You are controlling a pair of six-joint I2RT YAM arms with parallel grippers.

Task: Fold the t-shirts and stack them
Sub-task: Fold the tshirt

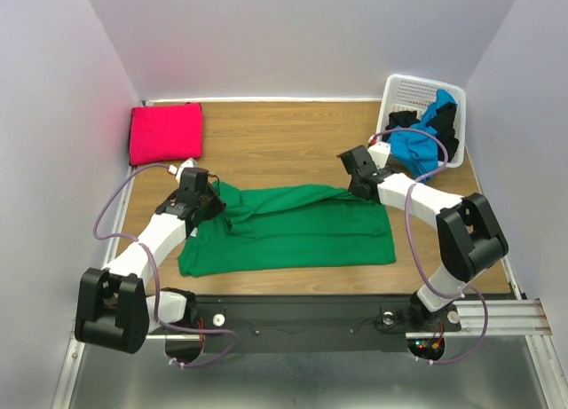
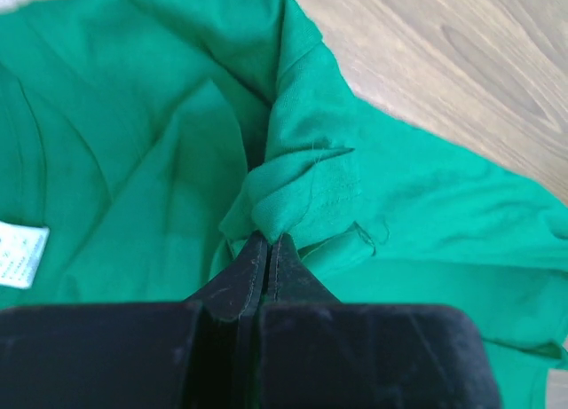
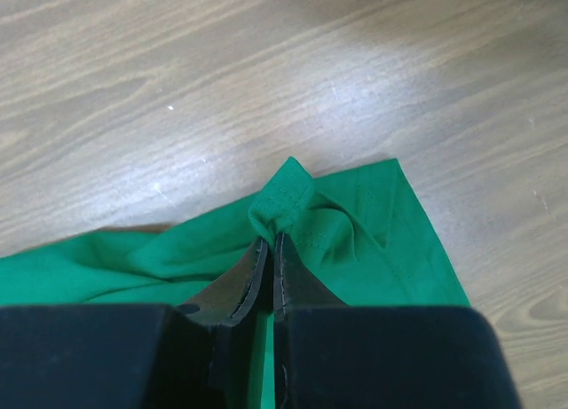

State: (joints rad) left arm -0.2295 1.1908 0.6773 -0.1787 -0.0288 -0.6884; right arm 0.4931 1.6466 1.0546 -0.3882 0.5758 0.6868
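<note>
**Gripping the green t-shirt (image 1: 293,233) by its far edge, body lying nearward**

Clamped down narrow with the left gripper (image 2: 267,240) on a bunched fold of the green t-shirt, nothing but cloth between the tips. Clamped just as narrow with the right gripper (image 3: 269,242) on a hemmed corner of the same shirt.

Lies spread on the wooden table (image 1: 284,134), to the left of the white lattice basket (image 1: 401,91) and nearer than it, with the long axis running left to right, towards and away from the basket. Held by the right gripper at the end just beside the basket, and by the left gripper at the end well apart from it. Pinched in both places along the far edge, with all the loose cloth spreading nearward from the grippers.

Probably calls for carrying that edge over the body to the near hem, both grippers level and in step, square to the long axis. Likely to skew or bunch otherwise.

Elsewhere: folded magenta-red t-shirt (image 1: 166,132) well to the left of the basket, about as far back. Blue t-shirt (image 1: 413,148) and black t-shirt (image 1: 449,118) heaped inside the basket, not yet folded
</note>
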